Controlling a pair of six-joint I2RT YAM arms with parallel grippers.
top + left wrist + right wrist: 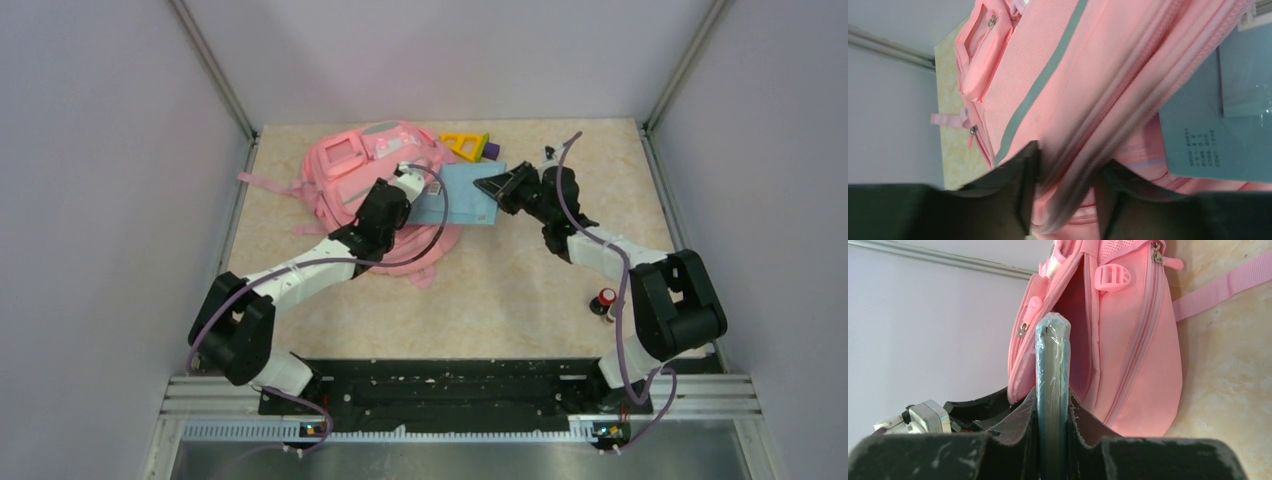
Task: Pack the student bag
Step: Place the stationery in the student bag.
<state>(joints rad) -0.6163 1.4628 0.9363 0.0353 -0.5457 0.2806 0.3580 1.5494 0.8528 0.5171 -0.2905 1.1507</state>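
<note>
The pink student bag point(345, 175) lies at the back left of the table, its opening facing right. My left gripper point(408, 183) hovers at the edge of that opening. In the left wrist view its jaws point(1068, 165) stand apart, open, with a blurred strip of the bag's point(1073, 75) zip edge passing between them. My right gripper point(497, 187) is shut on a light blue book point(465, 195) whose far end lies at the bag's mouth. In the right wrist view the wrapped book point(1053, 340) stands edge-on between the fingers point(1028, 410), aimed at the bag's point(1138, 350) dark opening.
A yellow triangle ruler point(465, 143) and a purple piece point(491, 151) lie behind the book. A small red and white bottle point(604, 303) stands by the right arm's base. Grey walls close in the table on the left, back and right.
</note>
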